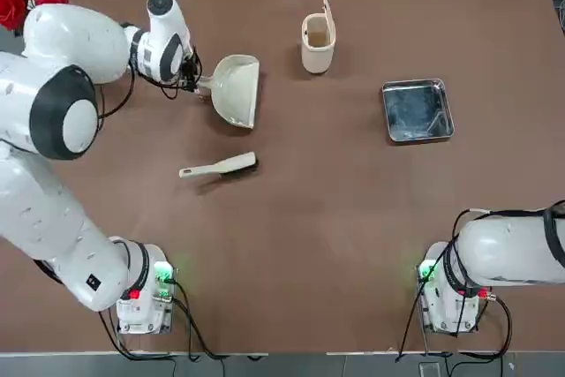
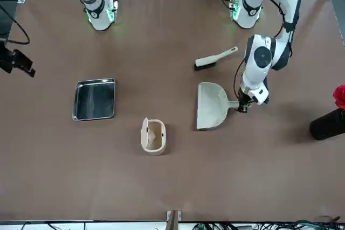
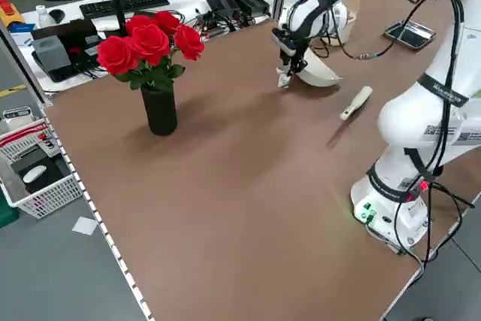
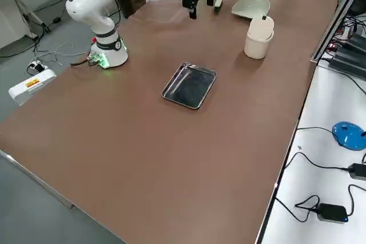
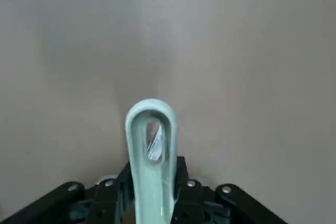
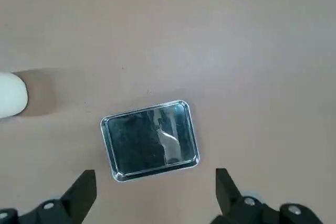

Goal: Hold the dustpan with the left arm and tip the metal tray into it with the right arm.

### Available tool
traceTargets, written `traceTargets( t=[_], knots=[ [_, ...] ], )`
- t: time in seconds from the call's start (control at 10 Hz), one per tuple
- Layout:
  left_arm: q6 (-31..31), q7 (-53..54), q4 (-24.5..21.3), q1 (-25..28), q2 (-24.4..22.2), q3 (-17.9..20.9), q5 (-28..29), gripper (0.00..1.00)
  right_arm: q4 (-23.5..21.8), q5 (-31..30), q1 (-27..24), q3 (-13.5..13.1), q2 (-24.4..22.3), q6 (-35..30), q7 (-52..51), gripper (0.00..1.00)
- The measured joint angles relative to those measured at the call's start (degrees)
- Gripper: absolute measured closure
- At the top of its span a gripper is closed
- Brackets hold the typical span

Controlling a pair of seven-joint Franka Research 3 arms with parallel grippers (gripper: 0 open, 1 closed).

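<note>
Cream plastic: the dustpan (image 1: 237,89) is held up over the brown table (image 1: 335,245), scoop mouth turned toward the tray's side, stub handle pointing at the left arm (image 1: 66,86).
Grip: the left hand (image 1: 189,79) is clamped on that handle; the left wrist view shows the looped handle end (image 5: 150,145) standing up between the closed fingers (image 5: 181,182). Holding by the handle looks meant to leave the scoop free to receive.
Contact: the scoop is clear of the table.
Steel: the tray (image 1: 417,110) sits flat on the table, well apart from the dustpan, with the bin between them and farther back. Its bottom shows smears or reflections; contents cannot be made out.
Right hand: the right hand (image 6: 155,195) hangs high above the tray, fingers (image 6: 79,192) spread wide, holding nothing. It looks poised to come down on a rim.
Right arm: the right arm (image 1: 508,249) reaches out sideways from its base, over the table.
Stage: dustpan secured, tray untouched; by this reading the hold is done and the tipping not yet begun.
Next: tray and dustpan must likely be brought together, since the gap is too wide for a pour.
Bystanders: a brush (image 1: 219,167) lies just beside the dustpan on the robot's side; a lidded bin (image 1: 318,40) stands upright, lid up.
Edge: a black vase of red roses (image 3: 150,50) stands near the table's left edge, out of the work.
</note>
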Motion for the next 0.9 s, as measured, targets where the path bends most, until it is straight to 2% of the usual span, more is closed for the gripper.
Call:
traceTargets(
  t=[0.2,0.9],
  knots=[
    [-2.9,1.0,1.4,0.0,0.0,0.0,-1.4,0.68,0.0,0.0,0.0,0.0,0.0,0.3,0.0,0.0],
    [-3.5,1.1,1.7,0.0,3.5,-0.1,-5.9,0.68,0.0,0.0,0.0,0.2,0.1,0.3,0.1,0.0]
  ],
)
